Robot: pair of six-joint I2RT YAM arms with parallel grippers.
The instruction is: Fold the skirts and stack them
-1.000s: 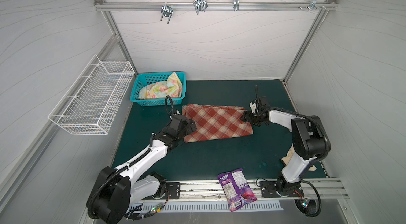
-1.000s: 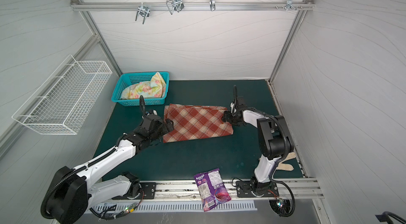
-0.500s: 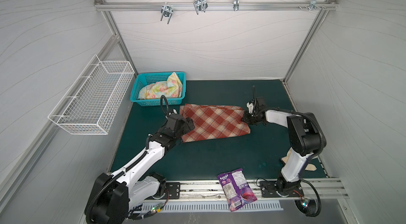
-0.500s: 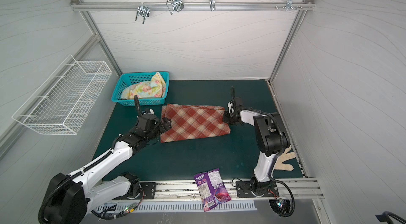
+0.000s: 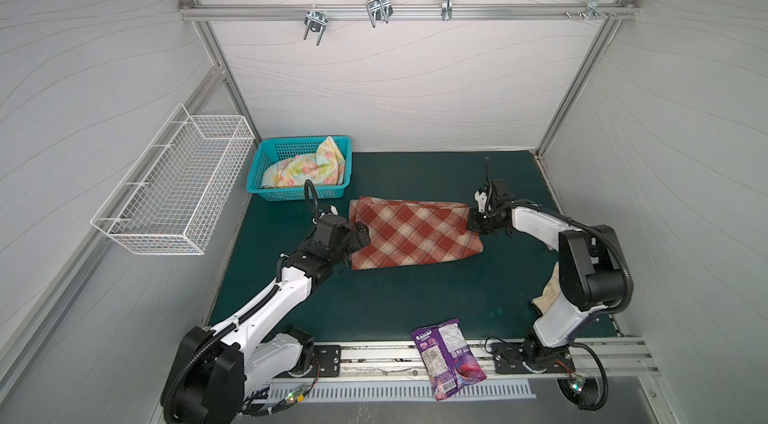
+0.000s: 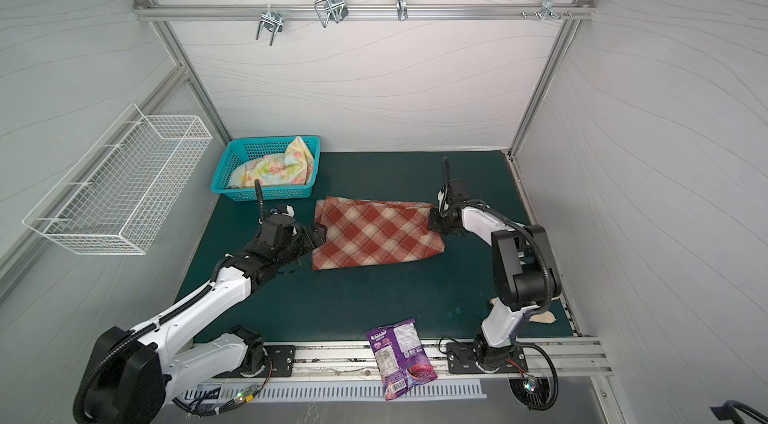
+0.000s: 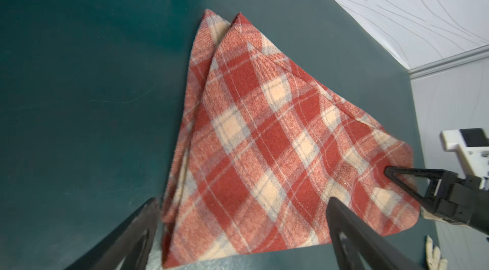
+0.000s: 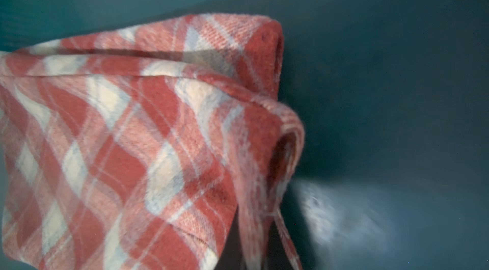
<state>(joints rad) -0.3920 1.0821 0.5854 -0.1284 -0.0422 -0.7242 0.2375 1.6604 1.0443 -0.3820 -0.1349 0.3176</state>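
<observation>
The rust-red and cream plaid skirt [image 5: 415,235] [image 6: 374,235] lies folded flat on the green mat. My right gripper [image 5: 471,224] [image 6: 432,224] is shut on its right edge; in the right wrist view the pinched cloth [image 8: 137,136] bunches up and hides the jaws. My left gripper [image 5: 361,235] [image 6: 320,233] [image 7: 242,202] stands open at the skirt's left edge, its fingers straddling the near left corner [image 7: 201,229]. The pastel floral skirt [image 5: 307,168] [image 6: 274,166] lies crumpled in the teal basket.
The teal basket [image 5: 295,193] stands at the back left, just behind the left gripper. A white wire basket [image 5: 174,189] hangs on the left wall. A purple snack bag [image 5: 446,353] lies at the front edge. A cream glove [image 5: 546,293] lies beside the right arm's base.
My right gripper has shut on the plaid skirt's right edge. The right gripper and the skirt have shifted slightly to the right. The left gripper stays open.
</observation>
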